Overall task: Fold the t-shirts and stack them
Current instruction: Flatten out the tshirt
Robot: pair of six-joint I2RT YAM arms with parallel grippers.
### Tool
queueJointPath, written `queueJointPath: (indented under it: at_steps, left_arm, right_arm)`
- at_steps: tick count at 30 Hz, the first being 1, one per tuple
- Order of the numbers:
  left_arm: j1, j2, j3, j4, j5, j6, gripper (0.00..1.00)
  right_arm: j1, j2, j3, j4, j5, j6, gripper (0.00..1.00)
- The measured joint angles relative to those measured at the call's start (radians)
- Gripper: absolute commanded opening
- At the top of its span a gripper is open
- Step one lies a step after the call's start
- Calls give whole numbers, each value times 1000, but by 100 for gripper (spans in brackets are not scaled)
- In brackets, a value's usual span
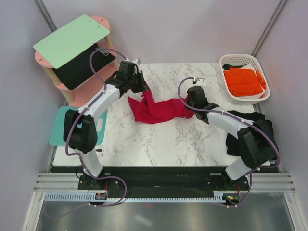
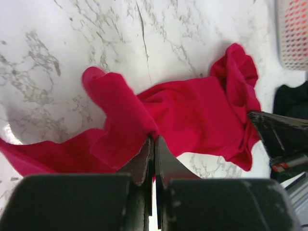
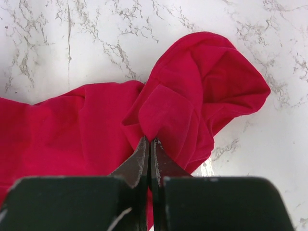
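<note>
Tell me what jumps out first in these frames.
The crimson t-shirt lies bunched mid-table on the marble table. The left hand pinches one end and the right hand the other, both shut on cloth. Next come the orange t-shirt lying in the white basket at the far right corner, and the black t-shirt heaped at the table's right edge.

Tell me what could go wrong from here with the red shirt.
Both jaws pinch only small bunched folds of the red shirt, so it may slip free when pulled taut. The black shirt lies at the table edge under the right arm; a sweep might drag it off.
</note>
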Motion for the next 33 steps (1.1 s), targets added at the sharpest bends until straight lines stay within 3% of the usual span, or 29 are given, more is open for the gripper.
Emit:
queueJointPath:
  at_steps: [9,15,17,19,21,24,33]
  left_arm:
    - [-164,385,301,-228,-99,71,2]
    - [-331,418,323,-304,-142,113,2]
    - [-379,413,314,-308,-135,117,10]
    - [-402,389,281,-312,-133,117,40]
    - [-408,354,233,-321,-137,123,65]
    - [-399,290,163,-329,-191,124,70]
    - [-348,151,18,-262,-311,123,70]
  right_arm:
    - [0,25,16,-3,-8,-1,4]
    - [-5,29,19,-5,-3,-1,4]
    - [-7,29,20,-10,3,-1,4]
    - [-12,29,21,-15,7,-1,4]
    - [-16,29,21,-17,9,0,4]
    - [-20,36,21,-18,10,0,4]
    - [-20,53,22,-21,7,0,4]
